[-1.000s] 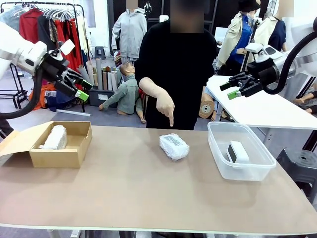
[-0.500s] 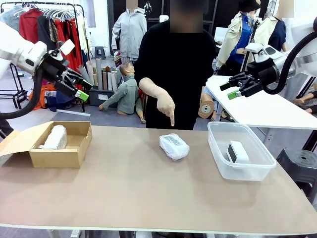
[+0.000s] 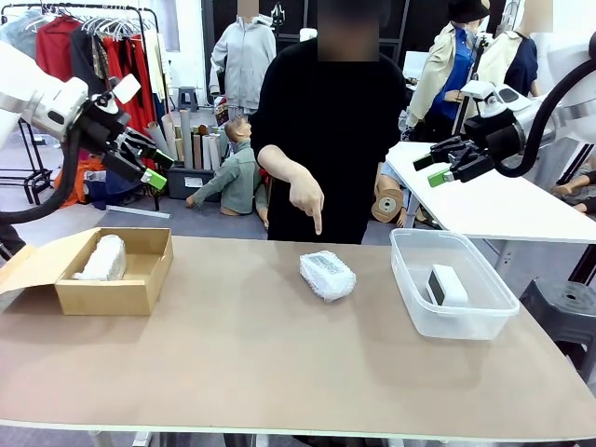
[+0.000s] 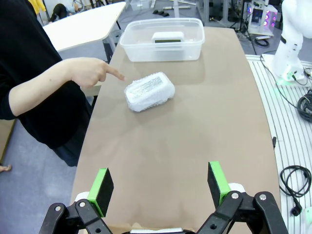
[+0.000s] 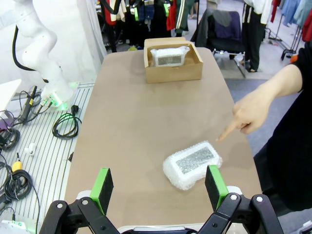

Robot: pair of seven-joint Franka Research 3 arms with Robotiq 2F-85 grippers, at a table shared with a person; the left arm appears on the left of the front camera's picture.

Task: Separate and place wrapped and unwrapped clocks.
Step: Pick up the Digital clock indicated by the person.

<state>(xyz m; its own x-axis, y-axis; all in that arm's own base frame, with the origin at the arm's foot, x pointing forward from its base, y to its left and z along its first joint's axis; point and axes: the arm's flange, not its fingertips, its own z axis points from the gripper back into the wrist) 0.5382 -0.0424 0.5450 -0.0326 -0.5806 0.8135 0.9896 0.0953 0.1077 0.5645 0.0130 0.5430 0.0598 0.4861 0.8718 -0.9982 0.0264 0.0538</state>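
Observation:
A squat wrapped clock [image 3: 327, 275] in crinkly film lies on the brown table near its far middle, also seen at the wrapped clock [image 4: 149, 91] [image 5: 192, 164]. The person's hand [image 3: 306, 197] points down at it. A second, long wrapped clock [image 3: 101, 258] [image 5: 169, 56] lies inside the cardboard box [image 3: 145, 279] at the left. The bare white clock [image 3: 447, 285] [image 4: 167, 36] sits in the clear plastic tub [image 3: 466, 321] at the right. My left gripper [image 3: 151, 166] hangs open high above the box. My right gripper [image 3: 436, 166] hangs open high above the tub.
The person in black stands at the table's far edge. A white side table [image 3: 503, 209] lies behind the tub. The box's flap [image 3: 23, 270] hangs out at the far left. Bare tabletop spreads across the near half.
The person's pointing hand has drifted slightly left and up. Both arms stay still.

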